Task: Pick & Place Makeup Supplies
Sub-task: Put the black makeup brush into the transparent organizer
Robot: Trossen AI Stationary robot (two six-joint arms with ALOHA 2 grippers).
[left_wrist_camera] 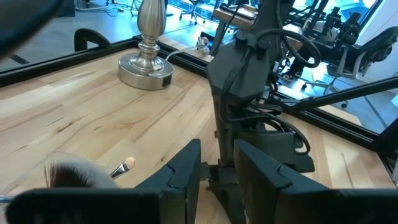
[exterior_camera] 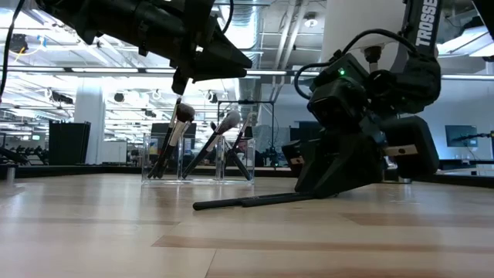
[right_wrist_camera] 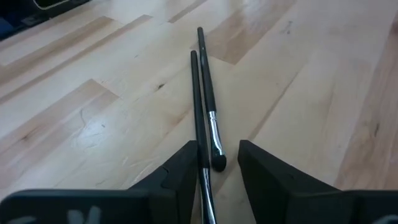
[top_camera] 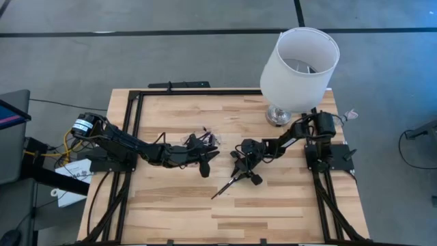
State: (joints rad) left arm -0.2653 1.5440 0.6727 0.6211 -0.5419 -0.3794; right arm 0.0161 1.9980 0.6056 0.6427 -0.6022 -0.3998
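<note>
Two brushes [right_wrist_camera: 205,99] mid-tabletop, side by side; right end effector [right_wrist_camera: 214,171] apart, straddling their tips. Close on one only (neighbour touches). Left end effector [left_wrist_camera: 217,180] apart, near the holder [exterior_camera: 197,154].

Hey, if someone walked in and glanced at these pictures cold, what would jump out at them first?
Probably the big white lamp at the table's far right corner. Next, the right tool, low over the wood with its fingers open around two thin brushes lying side by side near the middle of the table. The left tool hangs close to a clear holder with more brushes standing in it.
</note>
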